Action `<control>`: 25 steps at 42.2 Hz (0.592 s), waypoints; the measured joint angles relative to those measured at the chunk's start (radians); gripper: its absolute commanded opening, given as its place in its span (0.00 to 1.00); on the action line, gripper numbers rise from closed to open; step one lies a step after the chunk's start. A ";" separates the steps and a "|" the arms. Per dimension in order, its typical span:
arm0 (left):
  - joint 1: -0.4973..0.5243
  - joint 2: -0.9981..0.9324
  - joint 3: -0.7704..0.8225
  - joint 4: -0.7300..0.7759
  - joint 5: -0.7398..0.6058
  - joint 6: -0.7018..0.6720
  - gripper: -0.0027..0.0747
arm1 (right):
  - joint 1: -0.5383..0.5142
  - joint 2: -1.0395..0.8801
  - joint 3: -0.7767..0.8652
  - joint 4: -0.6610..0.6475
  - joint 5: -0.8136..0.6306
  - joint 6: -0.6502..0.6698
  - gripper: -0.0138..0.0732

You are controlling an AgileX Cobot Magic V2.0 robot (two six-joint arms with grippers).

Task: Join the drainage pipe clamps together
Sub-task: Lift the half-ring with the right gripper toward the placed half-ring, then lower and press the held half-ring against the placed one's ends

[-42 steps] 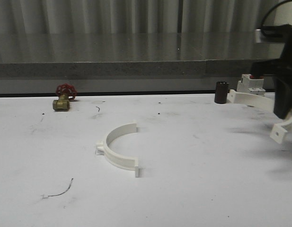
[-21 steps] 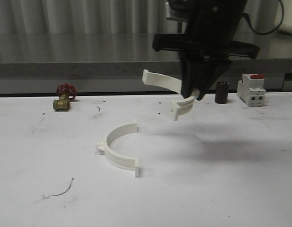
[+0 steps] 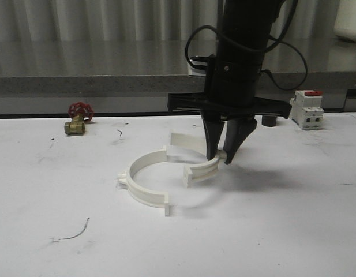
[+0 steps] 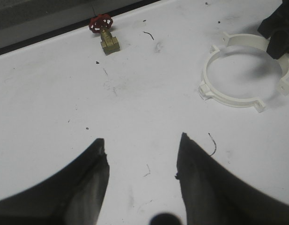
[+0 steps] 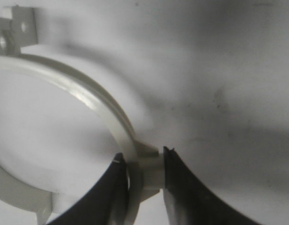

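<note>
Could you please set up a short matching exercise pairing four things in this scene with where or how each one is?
Things:
1. held clamp half
2. free clamp half
3. brass valve
4. left gripper

States:
A. open, above bare table
B. far left, near the table's back edge
C. lying flat, untouched
D. pinched between the right gripper's fingers

Pairs: 1-D, 2-C, 3-B, 4-A
</note>
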 measured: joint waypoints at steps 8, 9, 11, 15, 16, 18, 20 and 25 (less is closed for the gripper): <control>0.000 0.000 0.000 0.000 0.000 0.000 0.47 | 0.001 0.005 -0.002 -0.018 -0.009 0.004 0.35; 0.000 0.000 0.000 0.000 0.000 0.000 0.47 | 0.001 0.005 -0.004 -0.020 -0.010 0.004 0.35; 0.000 0.000 0.000 0.000 0.000 0.000 0.47 | 0.001 0.005 -0.004 -0.020 -0.014 0.008 0.35; 0.000 0.000 0.000 0.000 0.000 0.000 0.47 | 0.001 0.007 -0.004 -0.020 -0.015 0.026 0.35; 0.000 0.000 0.000 0.000 0.000 0.000 0.47 | 0.001 0.006 -0.004 -0.020 -0.015 0.035 0.35; 0.000 0.000 0.000 0.000 0.000 0.000 0.47 | 0.001 0.006 -0.004 -0.020 -0.015 0.047 0.35; 0.000 0.000 0.000 0.000 0.000 0.000 0.47 | 0.001 0.006 -0.004 -0.020 -0.015 0.057 0.35; 0.000 0.000 0.000 0.000 0.000 0.000 0.47 | 0.001 0.011 -0.004 -0.018 -0.015 0.073 0.35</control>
